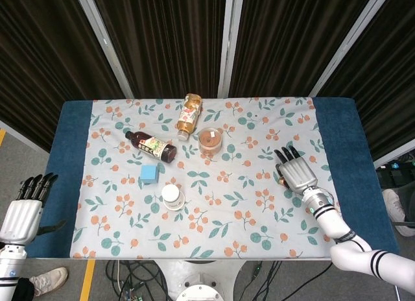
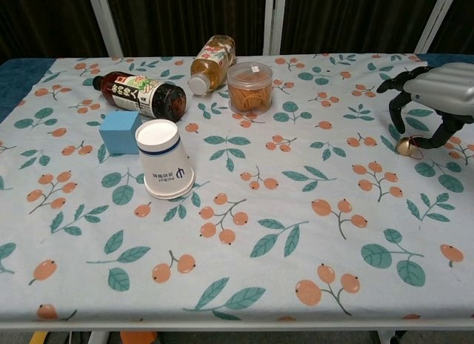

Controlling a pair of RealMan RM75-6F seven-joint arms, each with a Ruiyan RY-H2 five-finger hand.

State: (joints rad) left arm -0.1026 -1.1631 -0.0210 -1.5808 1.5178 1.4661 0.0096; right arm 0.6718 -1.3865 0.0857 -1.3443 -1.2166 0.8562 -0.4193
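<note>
One small gold bell (image 2: 405, 145) sits on the flowery tablecloth (image 2: 296, 181), right under the right hand (image 2: 432, 99), whose fingers curl down around it but hold nothing. Far away, the left hand (image 1: 23, 211) hangs off the table's side, fingers straight and empty.

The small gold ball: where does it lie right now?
In the chest view the small gold ball lies on the tablecloth at the far right, under the curled fingers of the right hand.
</note>
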